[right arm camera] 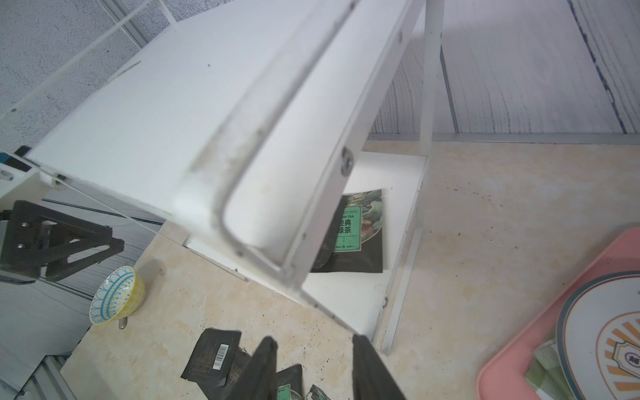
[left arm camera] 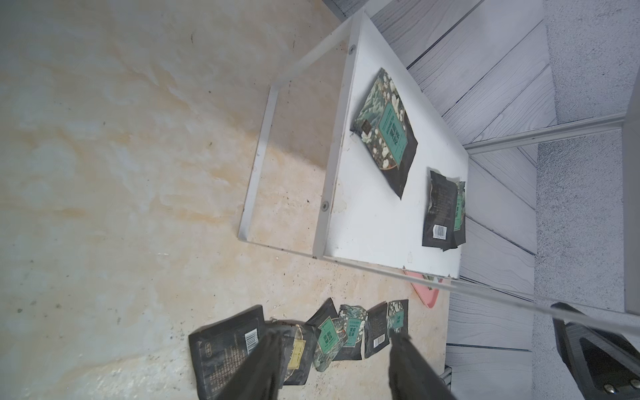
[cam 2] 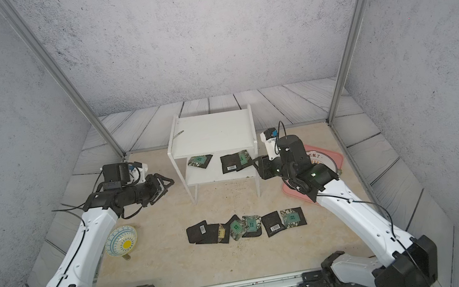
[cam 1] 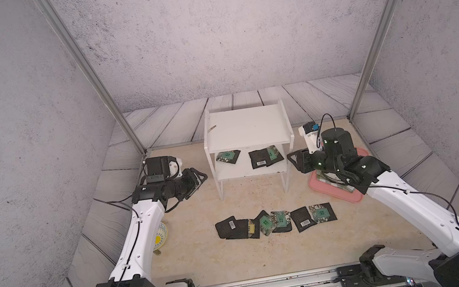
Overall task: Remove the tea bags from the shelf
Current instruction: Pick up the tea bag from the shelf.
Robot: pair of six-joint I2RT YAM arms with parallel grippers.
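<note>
White flat-boarded shelf (cam 1: pixel 246 127), thin legs, square black tea bags (cam 1: pixel 260 157)

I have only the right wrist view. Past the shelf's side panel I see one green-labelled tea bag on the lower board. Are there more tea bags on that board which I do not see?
Observer: Yes. In a top view, a barcode-up tea bag lies overlapping the green-labelled tea bag that you see.
Operator: And toward the left arm's side of the board?
Observer: A lone tea bag lies there on the lower board, green label up, apart from that pair.
Operator: Does the left gripper hold anything?
Observer: No. The left wrist view shows the left gripper open and empty.
</note>
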